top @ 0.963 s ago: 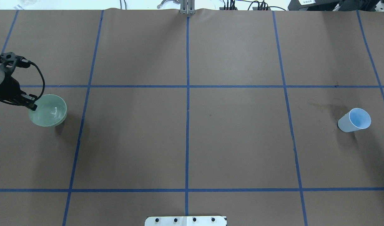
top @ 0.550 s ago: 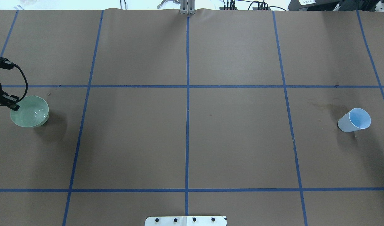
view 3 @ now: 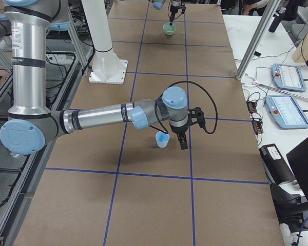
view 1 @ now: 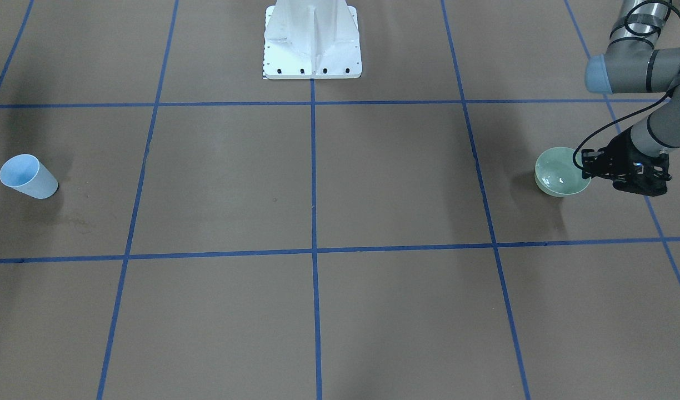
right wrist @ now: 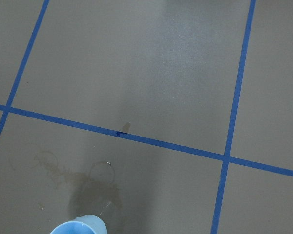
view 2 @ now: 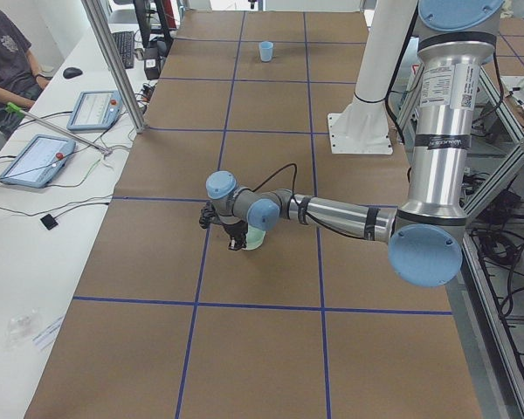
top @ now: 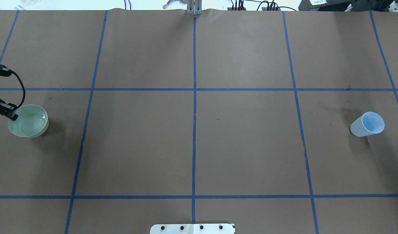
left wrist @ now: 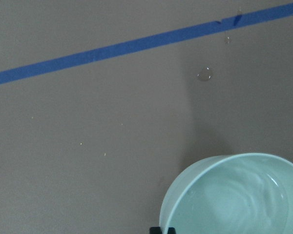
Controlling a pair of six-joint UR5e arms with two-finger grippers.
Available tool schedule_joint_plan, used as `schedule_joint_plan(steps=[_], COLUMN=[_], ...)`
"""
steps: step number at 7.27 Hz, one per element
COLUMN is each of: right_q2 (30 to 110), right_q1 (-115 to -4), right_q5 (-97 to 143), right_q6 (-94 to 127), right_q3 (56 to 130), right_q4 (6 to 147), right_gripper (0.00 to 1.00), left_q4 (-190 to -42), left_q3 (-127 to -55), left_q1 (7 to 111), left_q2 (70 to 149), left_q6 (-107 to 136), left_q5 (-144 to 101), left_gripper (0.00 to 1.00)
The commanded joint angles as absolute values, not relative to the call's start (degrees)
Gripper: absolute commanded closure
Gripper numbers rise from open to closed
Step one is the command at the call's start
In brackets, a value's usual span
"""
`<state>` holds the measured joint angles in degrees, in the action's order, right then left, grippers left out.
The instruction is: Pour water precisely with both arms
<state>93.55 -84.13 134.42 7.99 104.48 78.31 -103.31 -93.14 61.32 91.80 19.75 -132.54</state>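
A pale green bowl (top: 28,121) holds the water (left wrist: 244,200), which shows as faint ripples. The bowl sits at the table's far left in the overhead view, low over the paper or on it. My left gripper (view 1: 587,169) is shut on the bowl's (view 1: 561,179) rim, on its outer side. A light blue cup (top: 367,124) stands at the far right. My right gripper (view 3: 182,142) appears only in the exterior right view, close beside the cup (view 3: 162,139). I cannot tell whether it is open or shut. The right wrist view catches just the cup's top (right wrist: 79,226).
Brown paper with a blue tape grid covers the table. Damp stains (right wrist: 83,180) lie beside the cup and droplets (left wrist: 204,74) near the bowl. The white pedestal (view 1: 312,39) stands at the robot's side. A side bench holds tablets (view 2: 35,157), and a person (view 2: 4,52) sits there.
My left gripper carried the bowl further left, then slightly toward the robot's side, and its shadow has drawn in under it. The cup has not moved.
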Motion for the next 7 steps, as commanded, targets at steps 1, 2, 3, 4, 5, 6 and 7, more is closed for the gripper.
schedule_joint_plan(steps=[1,2,3,4,5,6,7], right_q2=[93.6,93.52,93.52,93.52,93.52,93.52,93.52], right_q1=[-84.11,-84.11,-84.11,-84.11,-84.11,-84.11,-84.11], right_q5=[134.47,134.47,134.47,134.47,134.47,134.39,134.65], right_q6=[8.09,8.09,8.09,8.09,8.09,8.09,7.91], right_q3=[104.5,104.5,104.5,104.59,104.5,104.33,103.98], right_q4=[78.31,78.31,78.31,78.31,78.31,78.31,78.31], right_gripper=[0.0,0.0,0.0,0.0,0.0,0.0,0.0], left_q4=[-103.36,-103.36,-103.36,-103.45,-104.23,-106.07,-105.47], left_q3=[-92.99,-93.25,-93.16,-93.16,-93.25,-94.21,-95.87], left_q1=[61.35,61.26,61.35,61.35,61.35,64.39,68.69], left_q2=[90.71,90.36,90.26,90.18,89.57,89.47,89.56], left_q6=[19.51,19.51,19.51,19.42,19.42,19.42,16.64], left_q5=[-132.8,-132.8,-132.8,-132.72,-132.71,-132.89,-133.33], left_gripper=[1.0,1.0,0.52,0.01,0.0,0.0,0.0])
